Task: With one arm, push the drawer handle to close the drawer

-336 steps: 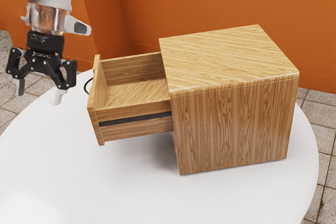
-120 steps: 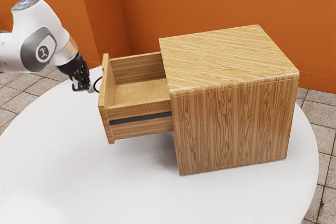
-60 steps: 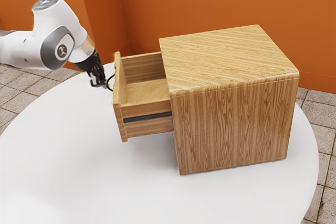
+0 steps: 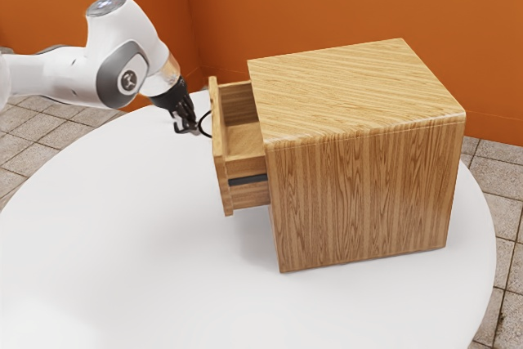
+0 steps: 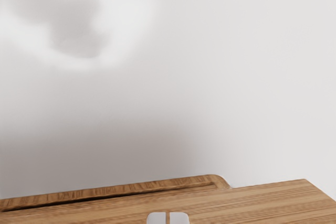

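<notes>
1. Carrying the other things, the round white table (image 4: 122, 243) is seen below the jaws.

2. Ahead of the jaws, past the drawer, the wooden cabinet (image 4: 364, 194) is placed. It might be shoved along the table if the push were continued against a jammed drawer.

3. Behind the jaws, from the exterior view's left, the arm (image 4: 57, 75) is stretched. The push must be kept straight along the drawer's path, as is judged.

4. Directly before the jaws, the drawer (image 4: 219, 157) is left partly out of the cabinet. The closing is judged well advanced, but not finished. If the force were applied away from the middle of the front, the drawer could be twisted and made to bind.

5. The gripper (image 4: 194, 130) is tilted toward the drawer front. Its jaws are brought together, with only a narrow slit between the tips, and nothing is seen clamped there.

6. Just beside the jaws, on the drawer front, the dark curved handle (image 4: 202, 126) is found; whether it is touched cannot be told. By its thin, rounded shape a slip could be caused, and the tips might be caught inside the loop during withdrawal.
</notes>
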Tool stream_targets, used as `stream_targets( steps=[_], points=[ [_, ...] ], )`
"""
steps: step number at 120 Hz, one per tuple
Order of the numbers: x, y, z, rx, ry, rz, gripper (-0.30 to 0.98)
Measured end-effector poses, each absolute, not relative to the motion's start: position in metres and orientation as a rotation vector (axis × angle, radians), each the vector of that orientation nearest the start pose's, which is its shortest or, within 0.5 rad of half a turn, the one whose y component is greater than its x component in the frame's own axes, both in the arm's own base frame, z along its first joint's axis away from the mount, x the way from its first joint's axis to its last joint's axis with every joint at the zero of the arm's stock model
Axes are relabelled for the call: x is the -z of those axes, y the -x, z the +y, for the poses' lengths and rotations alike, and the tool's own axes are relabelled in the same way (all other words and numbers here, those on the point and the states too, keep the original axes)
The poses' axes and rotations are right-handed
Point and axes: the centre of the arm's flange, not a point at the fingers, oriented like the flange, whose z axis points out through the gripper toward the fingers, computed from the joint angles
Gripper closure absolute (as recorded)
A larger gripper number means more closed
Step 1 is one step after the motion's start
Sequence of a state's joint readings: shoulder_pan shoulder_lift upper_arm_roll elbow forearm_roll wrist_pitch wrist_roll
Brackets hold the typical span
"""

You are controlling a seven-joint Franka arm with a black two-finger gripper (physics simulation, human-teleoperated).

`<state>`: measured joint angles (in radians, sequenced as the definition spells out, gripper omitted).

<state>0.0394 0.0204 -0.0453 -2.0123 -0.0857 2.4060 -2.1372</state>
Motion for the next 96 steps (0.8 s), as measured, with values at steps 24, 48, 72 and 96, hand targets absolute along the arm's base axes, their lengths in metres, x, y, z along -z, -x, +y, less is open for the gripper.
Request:
stream_targets(
  steps=[24, 48, 72, 96],
  points=[
    [-0.483, -0.605, -0.012, -0.165, -1.273, 2.448, 0.78],
    [-0.480, -0.612, -0.033, -0.158, -1.297, 2.424, 0.79],
    [-0.479, -0.626, -0.049, -0.157, -1.317, 2.399, 0.78],
    [-0.477, -0.635, -0.069, -0.154, -1.348, 2.374, 0.79]
  ],
)
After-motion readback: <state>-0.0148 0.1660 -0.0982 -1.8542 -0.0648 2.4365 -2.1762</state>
